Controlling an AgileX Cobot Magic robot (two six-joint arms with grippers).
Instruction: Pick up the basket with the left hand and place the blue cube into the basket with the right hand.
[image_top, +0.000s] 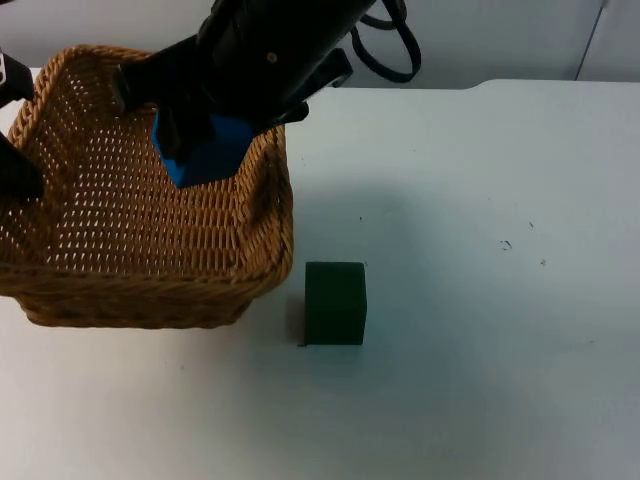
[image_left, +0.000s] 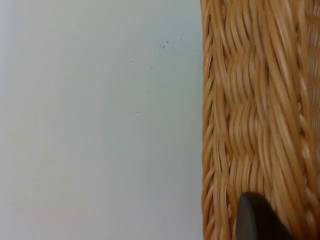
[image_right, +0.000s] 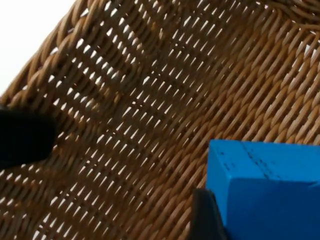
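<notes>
The woven wicker basket (image_top: 150, 250) fills the left of the top view. My left gripper (image_top: 18, 165) is shut on its left rim. The left wrist view looks along that rim (image_left: 260, 100), with a black fingertip (image_left: 257, 220) against the weave. My right gripper (image_top: 200, 135) hangs over the basket's inside near its far right wall, shut on the blue cube (image_top: 205, 152). In the right wrist view the blue cube (image_right: 270, 185) sits against a black finger (image_right: 205, 217), above the basket's woven floor (image_right: 150, 100).
A dark green cube (image_top: 335, 302) stands on the white table (image_top: 480, 250) just right of the basket's front corner. The grey partition wall (image_top: 500, 40) closes the far side.
</notes>
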